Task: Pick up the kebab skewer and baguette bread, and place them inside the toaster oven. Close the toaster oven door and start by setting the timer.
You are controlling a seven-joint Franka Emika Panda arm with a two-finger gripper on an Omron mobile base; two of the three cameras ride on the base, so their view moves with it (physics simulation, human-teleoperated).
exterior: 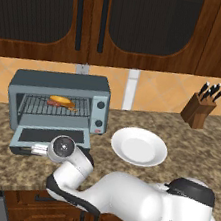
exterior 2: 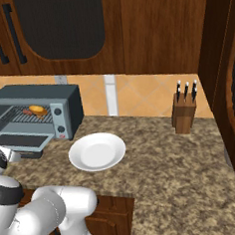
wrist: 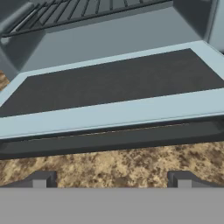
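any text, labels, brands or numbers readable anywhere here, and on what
None can be read.
Oven control panel: two dark knobs and a red spot, any markings too small to read.
Knife block, plate, cabinets: no lettering shows.

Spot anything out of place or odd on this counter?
Nothing damaged or spilled. The toaster oven door hangs open with the bread and skewer already on the rack. The white plate sits bare beside it, and the open gripper faces the door handle.
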